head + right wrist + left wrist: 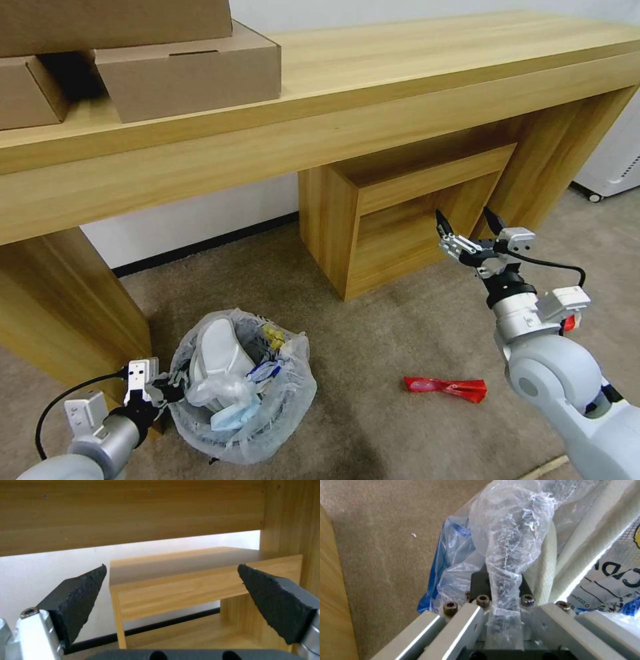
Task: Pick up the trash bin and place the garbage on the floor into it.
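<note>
The trash bin, lined with a crinkly white bag, stands on the carpet at lower left. It holds a white slipper and blue-white packaging. My left gripper is shut on the bin's left rim. In the left wrist view the bag is pinched in that gripper. One piece of garbage, a red wrapper, lies on the floor to the right of the bin. My right gripper hangs open well above the floor, in front of the low shelf; its pads are wide apart with nothing between them.
A long wooden desk spans the scene, with cardboard boxes on top. Its left leg stands close beside my left arm. A low wooden shelf unit sits under the desk. A pale stick lies at the bottom right edge.
</note>
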